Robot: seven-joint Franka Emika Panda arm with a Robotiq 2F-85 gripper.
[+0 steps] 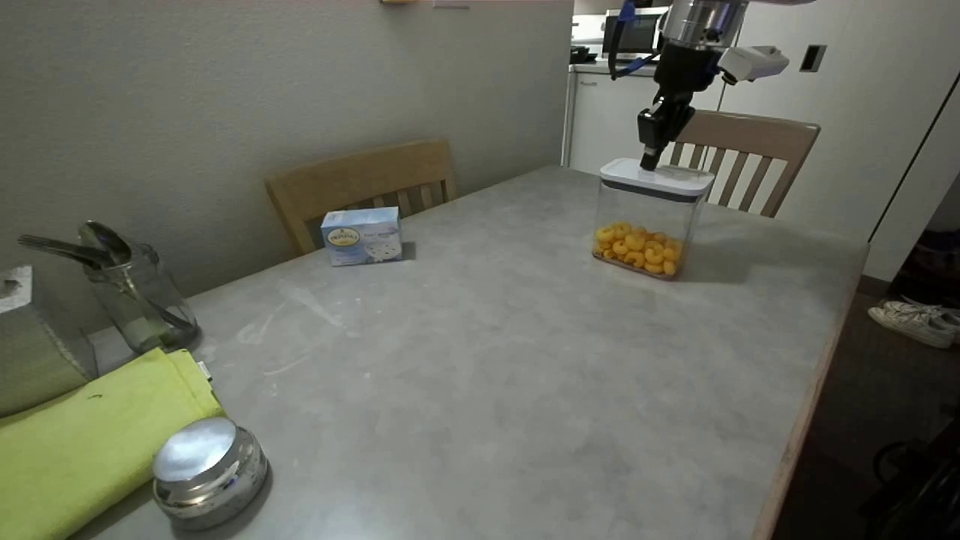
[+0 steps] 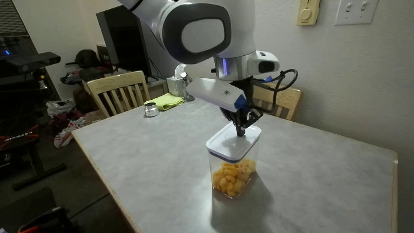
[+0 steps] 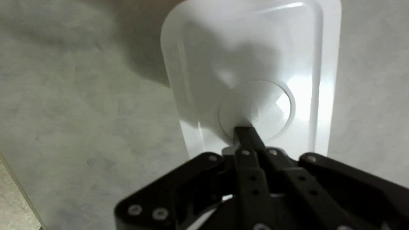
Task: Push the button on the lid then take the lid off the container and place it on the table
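The clear container point(image 1: 649, 217) stands upright on the grey table point(image 1: 480, 375), with orange pieces in its lower part. It also shows in an exterior view point(image 2: 234, 176). The white lid point(image 1: 679, 181) sits on top of it, also seen in an exterior view point(image 2: 223, 148) and the wrist view point(image 3: 265, 48). The round button point(image 3: 258, 105) lies in the lid's centre. My gripper point(image 3: 245, 128) is shut and empty, fingertips together and pointing down at the button's edge. In both exterior views the tips point(image 1: 648, 163) point(image 2: 240, 133) seem to touch the lid's top. I cannot tell whether the button is pressed.
A blue-white box point(image 1: 364, 237) stands by the wall side. A silver round jar point(image 1: 210, 472), yellow cloth point(image 1: 105, 442), glass jar with cutlery point(image 1: 142, 300) and tissue box point(image 1: 37, 345) are at the table's far end from the container. Wooden chairs point(image 1: 364, 180) point(image 2: 118, 92) stand around the table.
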